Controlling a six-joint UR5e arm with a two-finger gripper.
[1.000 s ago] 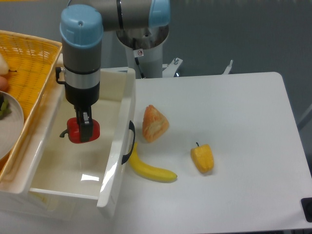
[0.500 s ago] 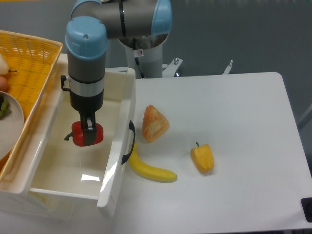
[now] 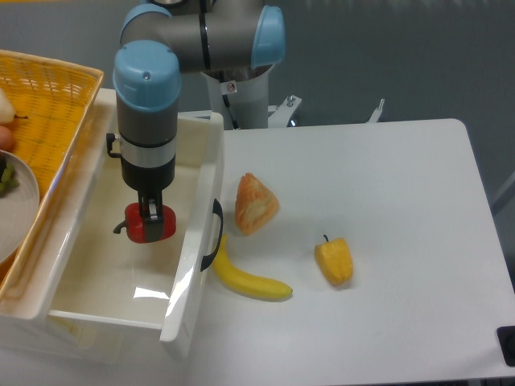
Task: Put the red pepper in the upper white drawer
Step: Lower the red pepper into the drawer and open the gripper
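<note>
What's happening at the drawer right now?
The gripper is shut on the red pepper, holding it inside the open upper white drawer, low over its floor. It hasn't let go. The yellow pepper, banana and croissant lie on the table.

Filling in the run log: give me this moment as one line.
end effector: shut on red pepper | pepper: inside white drawer, not released | banana, yellow pepper: on table

basket (image 3: 48, 104) and plate (image 3: 20, 213) cropped left
</note>
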